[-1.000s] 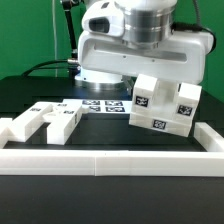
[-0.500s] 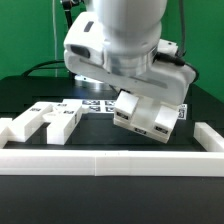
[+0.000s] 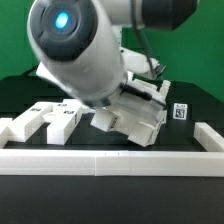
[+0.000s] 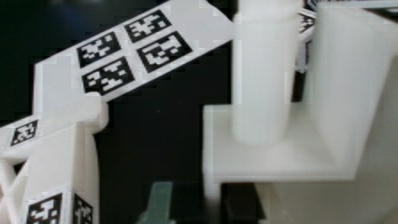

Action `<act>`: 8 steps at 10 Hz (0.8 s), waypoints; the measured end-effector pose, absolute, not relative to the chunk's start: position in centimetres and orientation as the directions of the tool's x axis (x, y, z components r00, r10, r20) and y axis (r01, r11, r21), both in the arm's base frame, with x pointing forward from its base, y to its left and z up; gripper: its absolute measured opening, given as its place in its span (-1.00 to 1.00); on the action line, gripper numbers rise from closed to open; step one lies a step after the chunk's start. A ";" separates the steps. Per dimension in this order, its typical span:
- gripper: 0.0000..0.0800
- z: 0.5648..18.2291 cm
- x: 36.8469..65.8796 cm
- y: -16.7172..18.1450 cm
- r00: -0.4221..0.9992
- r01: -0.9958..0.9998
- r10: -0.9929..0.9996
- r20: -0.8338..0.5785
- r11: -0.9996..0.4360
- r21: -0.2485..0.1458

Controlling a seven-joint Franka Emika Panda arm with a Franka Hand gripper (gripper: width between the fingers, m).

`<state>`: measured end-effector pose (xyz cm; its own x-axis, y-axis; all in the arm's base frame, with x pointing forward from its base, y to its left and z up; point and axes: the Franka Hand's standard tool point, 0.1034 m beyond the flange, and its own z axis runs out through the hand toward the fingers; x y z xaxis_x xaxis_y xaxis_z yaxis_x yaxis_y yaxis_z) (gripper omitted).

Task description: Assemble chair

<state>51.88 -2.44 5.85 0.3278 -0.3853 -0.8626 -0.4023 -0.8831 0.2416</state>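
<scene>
Arm (image 3: 75, 55): one, blurred, filling most of the exterior view above the parts. Rail (image 3: 110, 160): one, long and low, running along the front of the black table (image 3: 20, 90) and turning back at the exterior view's right. Marker board (image 4: 134, 50): one, four tags clear in the wrist view. Chair assembly (image 3: 135, 118): one, slab with post, tilted under the arm, close to the front rail but apart from it. Loose piece: one, U-shaped, at the exterior view's left; only a narrow bare strip separates it from the assembly. Gripper (image 4: 199, 202): one, jaws pinched narrow on the slab's edge.
</scene>
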 end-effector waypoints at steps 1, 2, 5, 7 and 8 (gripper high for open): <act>-0.91 5.9 51.8 -2.3 0.325 -0.400 -0.378 -0.867 -0.885 0.236; -0.65 5.8 52.1 -2.4 0.336 -0.402 -0.380 -0.862 -0.885 0.233; 0.04 5.4 52.4 -2.6 0.354 -0.409 -0.388 -0.851 -0.883 0.232; 0.46 5.2 52.8 -3.0 0.382 -0.396 -0.376 -0.844 -0.892 0.218; 0.57 5.3 53.1 -3.4 0.403 -0.384 -0.364 -0.839 -0.900 0.206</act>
